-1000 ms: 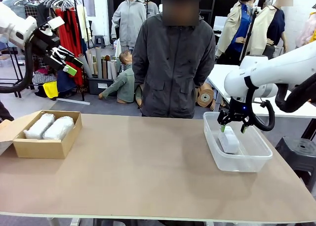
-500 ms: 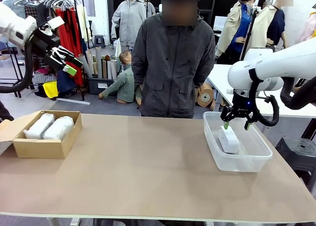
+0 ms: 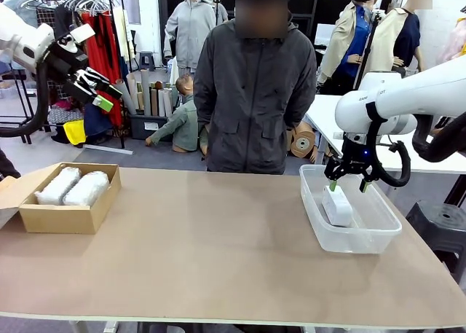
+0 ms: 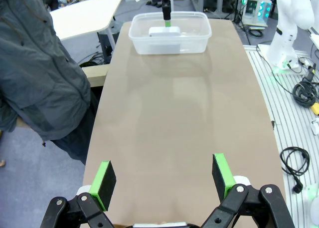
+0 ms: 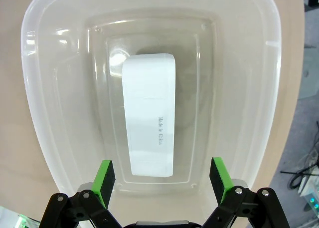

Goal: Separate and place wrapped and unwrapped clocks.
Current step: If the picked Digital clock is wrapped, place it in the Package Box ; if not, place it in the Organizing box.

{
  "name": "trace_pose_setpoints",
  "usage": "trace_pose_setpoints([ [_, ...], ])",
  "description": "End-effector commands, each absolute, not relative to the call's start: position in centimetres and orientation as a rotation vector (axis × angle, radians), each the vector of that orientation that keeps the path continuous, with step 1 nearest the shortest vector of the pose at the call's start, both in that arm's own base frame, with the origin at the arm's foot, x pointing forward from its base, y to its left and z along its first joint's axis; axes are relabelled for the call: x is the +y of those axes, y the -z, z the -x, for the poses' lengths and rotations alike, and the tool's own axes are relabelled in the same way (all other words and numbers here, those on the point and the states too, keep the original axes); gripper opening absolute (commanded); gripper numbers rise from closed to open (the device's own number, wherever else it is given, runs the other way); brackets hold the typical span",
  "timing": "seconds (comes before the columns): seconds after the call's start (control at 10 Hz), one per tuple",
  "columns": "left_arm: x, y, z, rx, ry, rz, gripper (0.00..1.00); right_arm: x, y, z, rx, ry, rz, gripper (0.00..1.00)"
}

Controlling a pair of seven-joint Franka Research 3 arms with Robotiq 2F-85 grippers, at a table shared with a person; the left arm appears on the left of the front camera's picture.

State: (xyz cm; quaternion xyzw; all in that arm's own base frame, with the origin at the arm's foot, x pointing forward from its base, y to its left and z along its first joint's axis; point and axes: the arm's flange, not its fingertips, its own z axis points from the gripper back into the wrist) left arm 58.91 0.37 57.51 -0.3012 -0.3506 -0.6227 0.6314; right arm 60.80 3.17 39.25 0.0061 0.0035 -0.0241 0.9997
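The bare white rounded-rectangular block clock [image 5: 149, 113] is lying flat in the clear plastic tub [image 5: 40, 113], directly below the right gripper [image 5: 160, 175]. Its jaws are hanging wide open, gripping nothing. The left gripper [image 4: 164, 177] is gaping empty too.

A brown cardboard box [image 3: 62, 218] sits near the left end of the tan table [image 3: 218, 253], flap open to its left. A clear plastic tub [image 3: 378, 234] stands near the right end. A person in a dark grey jacket [image 3: 255, 92] stands at the far edge, behind which hangs a clothes rack [image 3: 98, 27]
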Motion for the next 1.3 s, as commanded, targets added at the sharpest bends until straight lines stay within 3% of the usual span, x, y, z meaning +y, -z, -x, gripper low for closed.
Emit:
trace_pose_setpoints([
  [0.0, 0.4, -57.5, -58.7, -0.799, 1.426, 0.679, 1.0, 3.2, -39.3, -60.9, -0.009, 0.044, -0.007, 1.0],
  [0.2, 0.4, -57.5, -58.7, -0.799, 1.426, 0.679, 1.0, 3.2, -39.3, -60.8, 0.007, 0.048, -0.012, 1.0],
  [0.7, 0.4, -57.5, -58.7, -0.799, 1.426, 0.679, 1.0, 5.4, -46.1, -59.0, -0.162, -0.408, 0.06, 1.0],
  [1.2, 0.4, -57.5, -58.7, -0.799, 1.426, 0.679, 1.0, 8.9, -54.2, -56.2, -0.373, -0.936, -0.111, 1.0],
])
